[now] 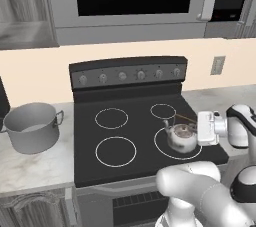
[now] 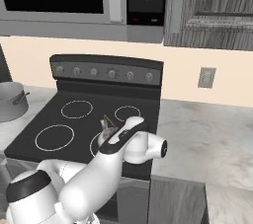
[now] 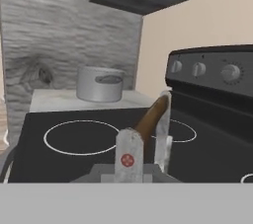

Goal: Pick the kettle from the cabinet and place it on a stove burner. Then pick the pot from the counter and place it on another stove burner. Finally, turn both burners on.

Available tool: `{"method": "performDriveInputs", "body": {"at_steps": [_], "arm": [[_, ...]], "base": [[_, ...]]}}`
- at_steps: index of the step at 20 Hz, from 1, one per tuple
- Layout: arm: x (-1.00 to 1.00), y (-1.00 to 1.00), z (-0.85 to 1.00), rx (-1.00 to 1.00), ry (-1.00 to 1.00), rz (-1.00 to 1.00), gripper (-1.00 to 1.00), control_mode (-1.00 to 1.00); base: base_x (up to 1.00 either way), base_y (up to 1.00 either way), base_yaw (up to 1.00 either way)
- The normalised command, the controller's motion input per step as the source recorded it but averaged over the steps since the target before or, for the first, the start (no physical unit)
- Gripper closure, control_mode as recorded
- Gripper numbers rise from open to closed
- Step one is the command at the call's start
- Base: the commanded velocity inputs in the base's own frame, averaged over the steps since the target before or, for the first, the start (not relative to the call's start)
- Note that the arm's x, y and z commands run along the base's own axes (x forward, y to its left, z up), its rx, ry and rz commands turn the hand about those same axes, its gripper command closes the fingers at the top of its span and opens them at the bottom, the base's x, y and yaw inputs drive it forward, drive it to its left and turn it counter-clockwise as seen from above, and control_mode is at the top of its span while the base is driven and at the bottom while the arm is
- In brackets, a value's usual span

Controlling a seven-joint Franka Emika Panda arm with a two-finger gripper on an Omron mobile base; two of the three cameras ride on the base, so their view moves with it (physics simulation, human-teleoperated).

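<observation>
Fingertips [image 3: 143, 154] sit right at the hand camera, pinched together on the kettle's thin dark handle, which runs up and away between them as a brownish bar. Gripper [image 1: 192, 132] comes in sideways from the right, level with the cooktop [image 1: 140, 171]. Kettle [image 1: 181, 138] is inside the front-right large burner ring [image 1: 162, 151], looks down on the glass or just off it; can't confirm contact from these angles. Step in hand, as I read it: set down and release. Do it well by confirming the base is flat on the glass, roughly centred in the ring, then open the jaws and back out along the arm's approach line so the handle isn't dragged and the kettle doesn't skate. Orientation: kettle upright, squat, no strong long axis in the body; handle arch runs roughly left-right in the left base view, toward the gripper; spout seems to point left, small and hard to be sure. Pot [image 1: 32, 127] waits on the counter [image 1: 30, 171] left of the stove, well apart.
</observation>
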Motion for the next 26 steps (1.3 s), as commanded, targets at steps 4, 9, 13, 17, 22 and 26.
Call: {"method": "performDriveInputs", "body": {"at_steps": [4, 9, 13, 17, 22, 26], "arm": [[0.18, -0.02, -0.14, 0.0, 0.0, 0.0, 1.0, -1.0], [0.17, 0.0, -0.14, 0.0, 0.0, 0.0, 1.0, -1.0], [0.0, 0.0, -0.18, 0.0, 0.0, 0.0, 1.0, -1.0], [0.0, 0.0, -0.19, 0.0, 0.0, 0.01, -1.0, -1.0], [0.0, -0.01, -0.06, 0.02, 0.0, 0.02, -1.0, -1.0], [0.0, -0.26, 0.03, 0.01, -0.01, 0.01, -1.0, -1.0]], "base": [[0.0, 0.0, 0.0], [0.0, 0.0, 0.0], [0.0, 0.0, 0.0], [0.0, 0.0, 0.0], [0.0, 0.0, 0.0], [0.0, 0.0, 0.0]]}}
